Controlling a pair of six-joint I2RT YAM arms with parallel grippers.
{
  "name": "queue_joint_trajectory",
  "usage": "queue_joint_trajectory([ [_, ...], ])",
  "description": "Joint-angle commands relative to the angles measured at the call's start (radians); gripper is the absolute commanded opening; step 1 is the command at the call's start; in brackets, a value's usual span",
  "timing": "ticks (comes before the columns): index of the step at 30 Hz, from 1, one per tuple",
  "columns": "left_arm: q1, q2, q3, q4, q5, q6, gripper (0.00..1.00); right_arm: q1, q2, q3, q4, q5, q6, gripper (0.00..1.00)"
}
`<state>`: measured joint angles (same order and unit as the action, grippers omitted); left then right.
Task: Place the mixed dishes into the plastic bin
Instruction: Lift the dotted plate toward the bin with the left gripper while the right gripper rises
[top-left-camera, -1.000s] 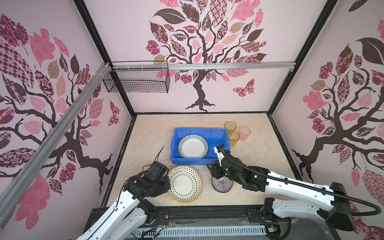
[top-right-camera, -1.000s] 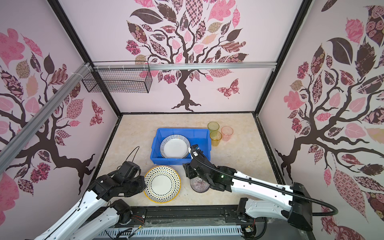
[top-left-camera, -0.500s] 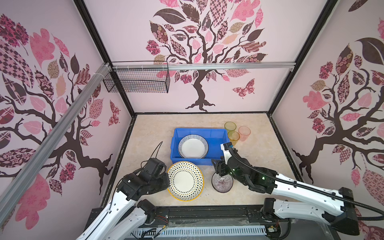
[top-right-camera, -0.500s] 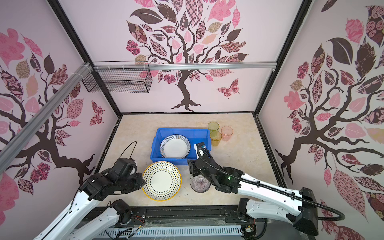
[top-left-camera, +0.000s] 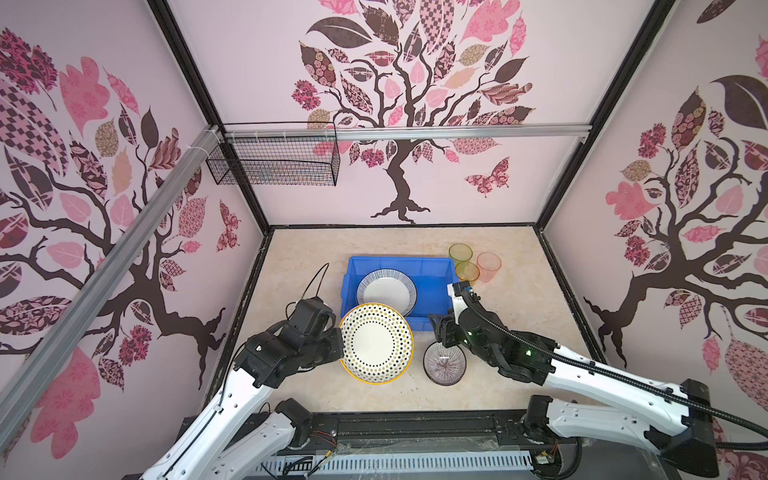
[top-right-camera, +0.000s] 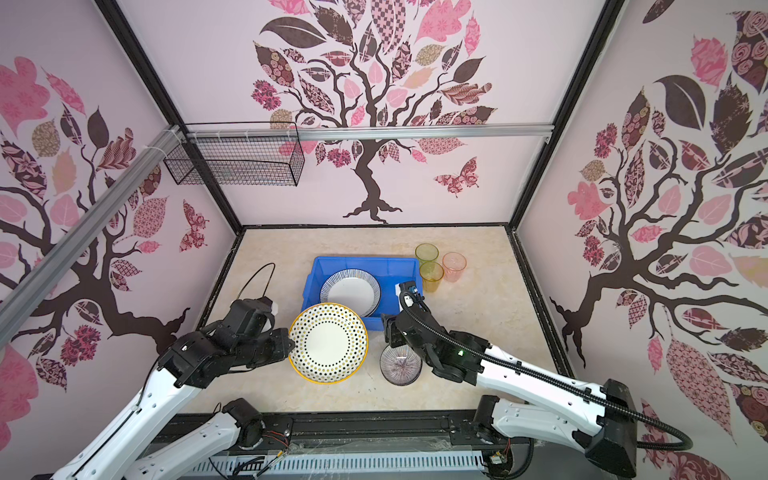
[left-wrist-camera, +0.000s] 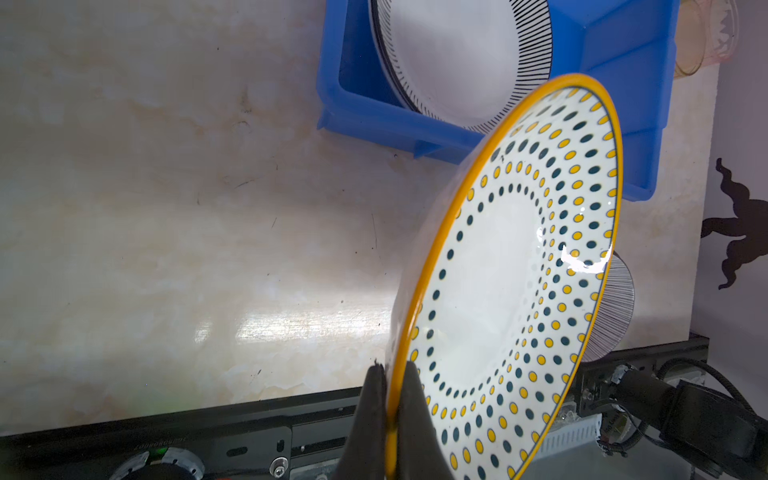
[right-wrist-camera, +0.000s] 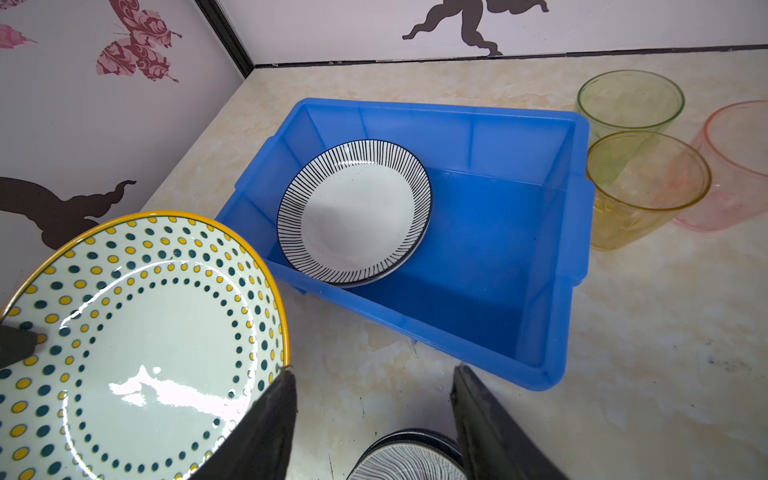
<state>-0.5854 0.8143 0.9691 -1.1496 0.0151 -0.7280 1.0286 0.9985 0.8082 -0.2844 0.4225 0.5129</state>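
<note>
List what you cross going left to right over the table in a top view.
left gripper → dotted plate → purple-striped bowl → pink cup. Skipped for overlap: blue bin, striped plate, right gripper, green-yellow cup, amber cup.

Dotted plate (top-right-camera: 328, 348) in left hand (top-right-camera: 291, 345), near bin (top-right-camera: 361, 260)

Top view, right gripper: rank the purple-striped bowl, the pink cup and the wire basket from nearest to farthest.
From the right gripper:
1. purple-striped bowl, on the table right by it, toward the front edge.
2. pink cup, farther back, to the right of the blue bin.
3. wire basket, hung high on the back rail, far to the left.
</note>
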Motion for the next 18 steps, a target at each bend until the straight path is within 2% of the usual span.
queue_joint_trajectory([
  [1, -0.003, 0.012, 0.105, 0.126, -0.006, 0.033, 0.00, -0.011, -0.026, -0.004, -0.018, -0.001, 0.001, 0.63],
  [13, 0.008, 0.157, 0.203, 0.190, -0.023, 0.101, 0.00, -0.027, -0.031, -0.006, -0.007, 0.011, -0.023, 0.64],
  [18, 0.082, 0.204, 0.220, 0.245, 0.052, 0.127, 0.00, -0.030, -0.033, 0.008, -0.009, 0.029, -0.035, 0.64],
])
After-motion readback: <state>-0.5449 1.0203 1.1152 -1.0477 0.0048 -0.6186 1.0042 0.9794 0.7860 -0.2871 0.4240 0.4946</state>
